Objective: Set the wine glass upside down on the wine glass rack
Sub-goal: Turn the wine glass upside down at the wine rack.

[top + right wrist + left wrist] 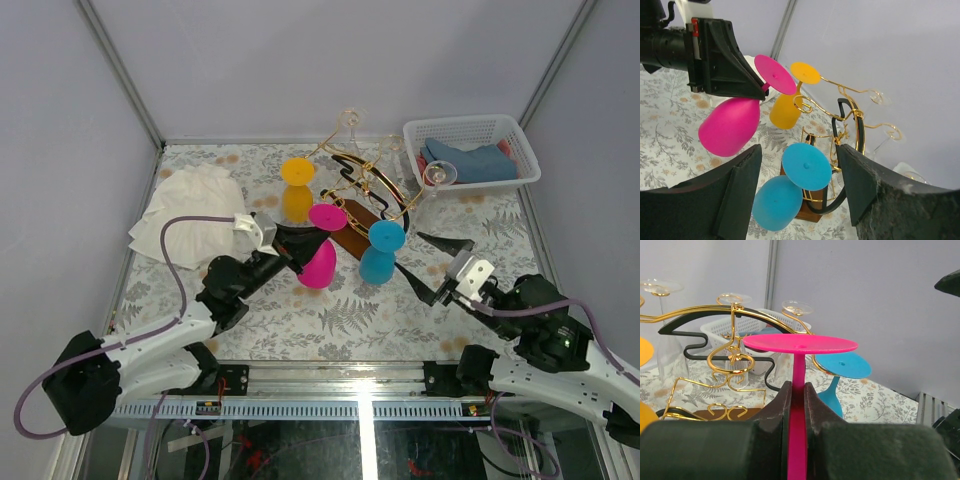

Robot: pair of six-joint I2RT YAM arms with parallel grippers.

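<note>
Landmark: wine glass rack (349, 240), gold wire arms and a black arched bar on a brown wooden base, set mid-tabletop (350, 312).
Task item: pink wine glass (320, 266), held inverted and tilted at the rack's near-left side, foot uppermost and turned toward the rack, bowl lower and farther from it.
Foot versus wire: the pink foot is seen just beside a curled gold arm. Contact cannot be told.
Left pincer (796, 390): clenched on the pink glass stem, just under the foot. The stem is seen pressed between both fingers in the left wrist view.
Right pincer (430, 263): released, fingers spread wide with nothing between them. It sits at the rack's near-right side, apart from it.
Blue glass (379, 264): hung upside down at the rack's near-right arm.
Yellow glass (297, 201): hung upside down at the rack's left.
Clear glasses (438, 173): hung inverted along the rack's far and right arms.
White basket (522, 140): beyond the rack to its right, with a blue cloth (472, 162) inside.
White cloth (190, 215): crumpled on the tabletop, well left of the rack.
</note>
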